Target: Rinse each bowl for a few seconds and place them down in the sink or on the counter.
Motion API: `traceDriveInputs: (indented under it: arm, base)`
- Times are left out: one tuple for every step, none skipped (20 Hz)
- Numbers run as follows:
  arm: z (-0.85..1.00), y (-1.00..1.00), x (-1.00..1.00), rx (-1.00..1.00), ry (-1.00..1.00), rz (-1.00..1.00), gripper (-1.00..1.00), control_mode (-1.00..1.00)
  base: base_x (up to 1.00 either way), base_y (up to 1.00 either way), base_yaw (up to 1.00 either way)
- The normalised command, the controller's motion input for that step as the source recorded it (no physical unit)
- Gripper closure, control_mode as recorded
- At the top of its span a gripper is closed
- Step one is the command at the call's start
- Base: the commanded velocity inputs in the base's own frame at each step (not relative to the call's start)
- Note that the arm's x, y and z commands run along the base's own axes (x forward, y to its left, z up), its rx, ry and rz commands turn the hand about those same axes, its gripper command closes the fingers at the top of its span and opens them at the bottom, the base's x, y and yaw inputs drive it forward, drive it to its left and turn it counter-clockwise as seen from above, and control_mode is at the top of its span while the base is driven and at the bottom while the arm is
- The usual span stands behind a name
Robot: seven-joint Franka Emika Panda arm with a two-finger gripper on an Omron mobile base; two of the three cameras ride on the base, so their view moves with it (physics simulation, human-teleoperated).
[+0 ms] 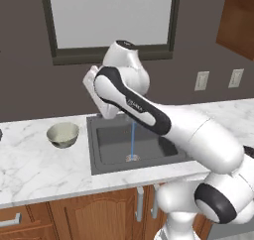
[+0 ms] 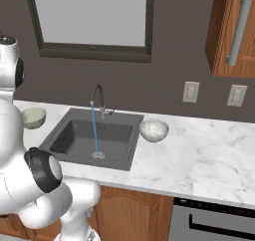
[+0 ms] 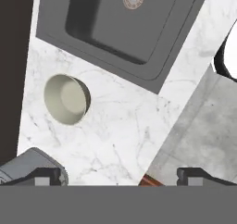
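Note:
An olive-beige bowl stands upright on the counter left of the sink. A whitish marbled bowl rests on the counter right of the sink. From the faucet a thin stream of water falls to the drain. My gripper is open and holds nothing. It hangs high over the counter and looks down and to the left. The olive bowl lies ahead and left of it, beside the sink.
A window sits above the sink, with wall outlets to its right. Brown cabinets run under the counter, and a dark appliance front is at lower right. An upper cabinet hangs at the right.

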Motion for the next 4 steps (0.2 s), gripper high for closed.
traceDriveInputs:
  arm:
    - [0.96, -0.94, -0.96, 0.12, -0.01, 0.00, -1.00, -1.00]
    - [0.96, -0.94, -0.98, 0.12, -0.01, 0.00, -1.00, -1.00]
    - [0.90, -0.91, -1.00, 0.15, 0.00, 0.00, -1.00, -1.00]
    - [0.87, -0.88, -1.00, 0.16, 0.00, 0.00, -1.00, -1.00]
  base:
    - [0.00, 0.00, 0.00]
    - [0.00, 0.00, 0.00]
    - [0.00, 0.00, 0.00]
    - [0.00, 0.00, 0.00]
